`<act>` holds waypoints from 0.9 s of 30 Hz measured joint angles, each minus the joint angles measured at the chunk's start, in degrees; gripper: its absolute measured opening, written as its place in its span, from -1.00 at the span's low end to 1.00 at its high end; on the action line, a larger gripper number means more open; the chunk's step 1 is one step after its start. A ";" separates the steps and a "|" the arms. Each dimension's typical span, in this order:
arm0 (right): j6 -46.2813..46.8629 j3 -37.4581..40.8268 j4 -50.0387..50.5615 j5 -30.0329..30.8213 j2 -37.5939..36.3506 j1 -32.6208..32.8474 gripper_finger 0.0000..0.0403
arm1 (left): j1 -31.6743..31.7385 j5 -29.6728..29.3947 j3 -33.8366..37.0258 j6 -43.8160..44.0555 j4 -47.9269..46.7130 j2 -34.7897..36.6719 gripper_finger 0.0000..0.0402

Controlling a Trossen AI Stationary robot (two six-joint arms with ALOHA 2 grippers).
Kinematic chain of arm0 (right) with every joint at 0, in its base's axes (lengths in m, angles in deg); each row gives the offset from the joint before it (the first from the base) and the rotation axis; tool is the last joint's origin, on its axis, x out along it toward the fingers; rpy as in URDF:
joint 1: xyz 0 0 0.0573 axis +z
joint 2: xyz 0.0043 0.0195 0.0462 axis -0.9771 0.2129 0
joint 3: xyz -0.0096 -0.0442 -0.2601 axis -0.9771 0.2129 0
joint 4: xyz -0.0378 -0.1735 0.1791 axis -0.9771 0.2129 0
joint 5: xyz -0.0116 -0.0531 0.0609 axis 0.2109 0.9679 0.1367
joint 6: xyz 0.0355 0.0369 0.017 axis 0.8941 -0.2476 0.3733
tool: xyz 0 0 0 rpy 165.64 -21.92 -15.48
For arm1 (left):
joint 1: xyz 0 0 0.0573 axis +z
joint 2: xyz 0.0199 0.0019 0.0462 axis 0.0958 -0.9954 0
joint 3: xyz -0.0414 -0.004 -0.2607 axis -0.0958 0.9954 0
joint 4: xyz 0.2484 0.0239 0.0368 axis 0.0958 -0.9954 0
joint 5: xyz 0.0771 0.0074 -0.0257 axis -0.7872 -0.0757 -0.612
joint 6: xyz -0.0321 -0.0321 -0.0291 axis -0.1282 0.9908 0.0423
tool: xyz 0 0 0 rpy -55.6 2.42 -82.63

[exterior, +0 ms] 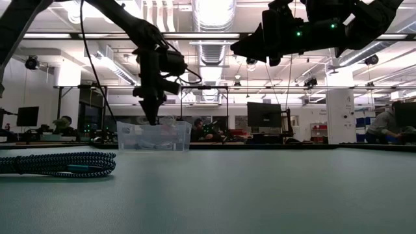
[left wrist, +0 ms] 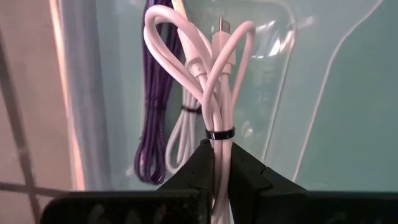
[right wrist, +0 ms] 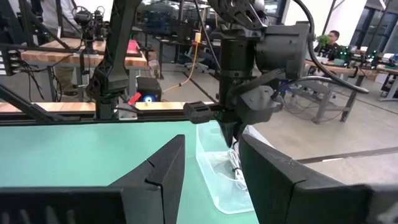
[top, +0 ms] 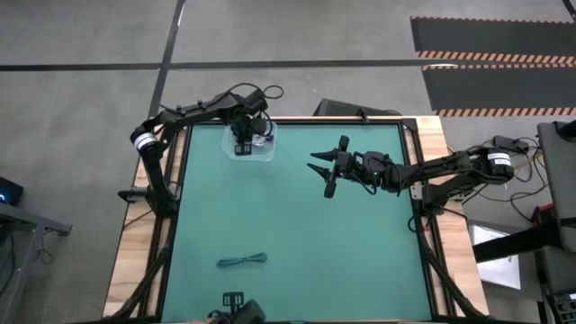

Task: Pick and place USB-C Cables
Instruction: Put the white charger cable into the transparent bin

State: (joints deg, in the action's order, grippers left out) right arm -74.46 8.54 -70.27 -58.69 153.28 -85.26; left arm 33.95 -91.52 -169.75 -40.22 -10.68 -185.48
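Fingers of my left gripper (left wrist: 214, 165) are clamped on a white coiled USB-C cable (left wrist: 211, 81), held over the clear plastic bin (top: 249, 144) near the top centre-left of the high view. Inside the bin I see a dark purple braided cable (left wrist: 151, 118) and another white cable (left wrist: 181, 134). A teal-green braided cable (top: 243, 261) lies on the green table mat (top: 342, 243), lower centre-left. My right gripper (top: 326, 168) hovers spread apart, upper centre, holding nothing.
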 joint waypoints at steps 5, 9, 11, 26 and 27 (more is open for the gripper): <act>0.00 0.00 0.19 0.00 0.00 0.00 -0.29 | 0.11 1.34 0.00 0.01 0.62 -0.79 -0.95; 0.00 0.00 0.19 0.00 0.00 0.00 -0.29 | 0.26 1.40 0.05 0.06 1.29 -1.10 -0.95; 0.00 0.00 0.19 0.00 0.00 0.00 -0.29 | 0.26 1.40 0.13 0.08 1.60 -1.12 -0.95; -0.19 -0.02 0.19 -0.04 0.00 0.00 -0.29 | 0.31 1.44 1.81 0.45 2.97 -1.12 -0.95; -0.19 -0.02 0.21 -0.04 0.00 0.00 -0.29 | 0.31 1.42 2.28 0.45 3.32 -1.12 -0.95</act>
State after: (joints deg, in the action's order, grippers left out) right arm -74.65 8.52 -70.07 -58.74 153.28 -85.26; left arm 34.25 -90.09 -167.48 -39.77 -7.36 -186.60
